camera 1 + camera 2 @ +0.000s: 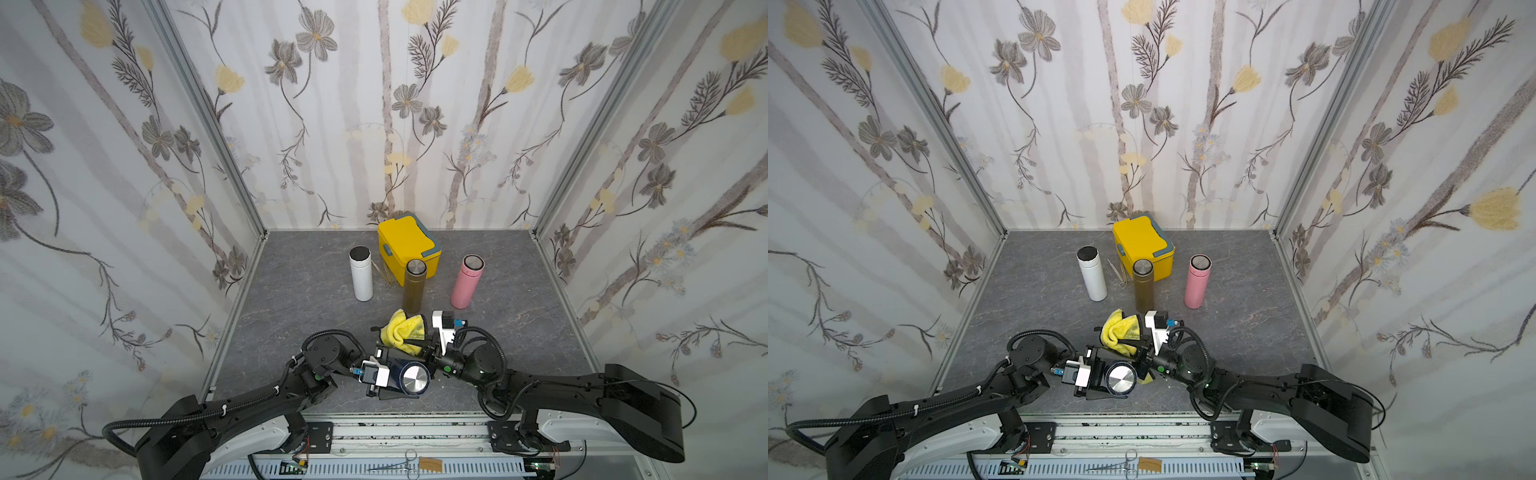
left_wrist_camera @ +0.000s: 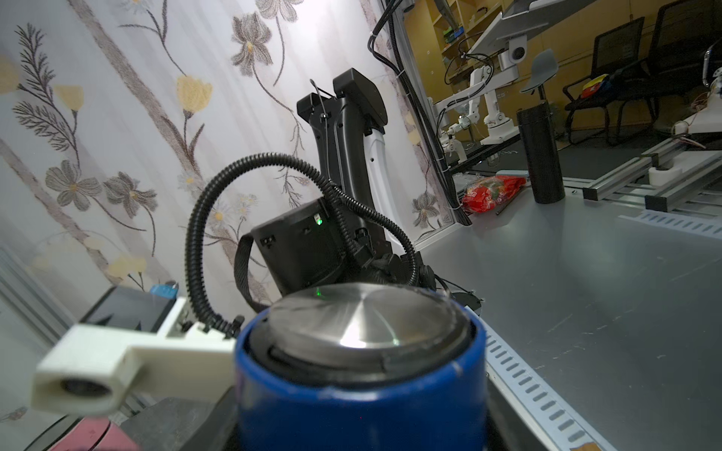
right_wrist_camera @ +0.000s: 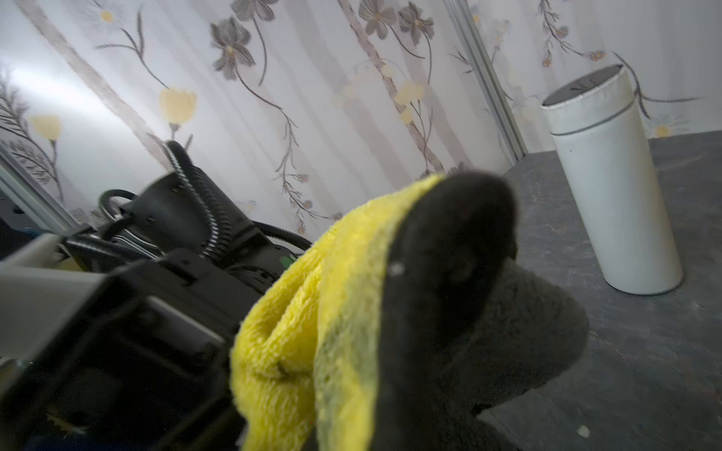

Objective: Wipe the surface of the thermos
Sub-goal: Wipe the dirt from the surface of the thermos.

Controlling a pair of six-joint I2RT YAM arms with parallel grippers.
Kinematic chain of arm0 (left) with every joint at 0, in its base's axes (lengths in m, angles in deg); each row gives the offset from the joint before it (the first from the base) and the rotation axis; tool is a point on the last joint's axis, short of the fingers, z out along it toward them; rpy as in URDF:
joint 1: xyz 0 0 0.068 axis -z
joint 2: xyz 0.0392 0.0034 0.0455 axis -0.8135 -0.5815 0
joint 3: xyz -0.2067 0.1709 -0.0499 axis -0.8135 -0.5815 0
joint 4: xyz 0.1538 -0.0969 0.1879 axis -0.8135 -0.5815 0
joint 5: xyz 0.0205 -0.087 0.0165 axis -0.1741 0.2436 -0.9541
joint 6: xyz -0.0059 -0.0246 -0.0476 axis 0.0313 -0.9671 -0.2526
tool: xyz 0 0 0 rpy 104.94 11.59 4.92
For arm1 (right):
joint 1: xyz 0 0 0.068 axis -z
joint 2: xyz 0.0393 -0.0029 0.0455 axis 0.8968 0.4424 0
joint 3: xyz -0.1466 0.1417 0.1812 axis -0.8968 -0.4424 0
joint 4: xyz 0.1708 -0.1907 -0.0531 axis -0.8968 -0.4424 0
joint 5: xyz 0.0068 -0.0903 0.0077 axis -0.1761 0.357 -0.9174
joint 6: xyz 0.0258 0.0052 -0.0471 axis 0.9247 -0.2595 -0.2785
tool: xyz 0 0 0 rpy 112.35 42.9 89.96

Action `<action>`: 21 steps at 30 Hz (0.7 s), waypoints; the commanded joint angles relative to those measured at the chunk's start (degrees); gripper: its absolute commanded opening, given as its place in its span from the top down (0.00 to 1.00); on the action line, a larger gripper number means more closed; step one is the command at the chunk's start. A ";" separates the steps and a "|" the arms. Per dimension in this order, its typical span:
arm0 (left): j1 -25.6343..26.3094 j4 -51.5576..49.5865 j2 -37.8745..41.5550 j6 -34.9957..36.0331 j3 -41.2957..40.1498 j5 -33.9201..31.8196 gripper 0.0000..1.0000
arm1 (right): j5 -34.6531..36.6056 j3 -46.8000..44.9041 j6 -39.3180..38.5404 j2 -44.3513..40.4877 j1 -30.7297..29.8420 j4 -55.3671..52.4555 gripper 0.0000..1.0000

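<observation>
1. White thermos (image 1: 360, 275): stands upright on the worktop (image 1: 299, 291), well apart from both arms, so probably not the one being wiped.
2. Left hand (image 1: 392, 374): closed around the blue thermos (image 1: 415, 377), which is near the worktop's front edge with its steel lid facing up. The grip probably steadies the body against the push of wiping.
3. Yellow cloth (image 1: 401, 330): bunched just behind and beside the blue thermos. A fold is pinched in the right hand (image 1: 423, 344), which is clamped shut on it, apparently to drag it along the thermos wall. Actual contact is hidden.
4. Brown thermos (image 1: 414, 291): upright, just in front of the yellow box (image 1: 409, 245).
5. Pink thermos (image 1: 467, 282): upright and apart from the others.
6. Count in both top views: four thermoses, one cloth, one box, two hands.
</observation>
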 commanded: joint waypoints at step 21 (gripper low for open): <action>0.94 15.27 0.46 -7.31 -1.97 -21.67 1.00 | -0.03 -4.84 3.58 0.29 1.28 9.21 1.00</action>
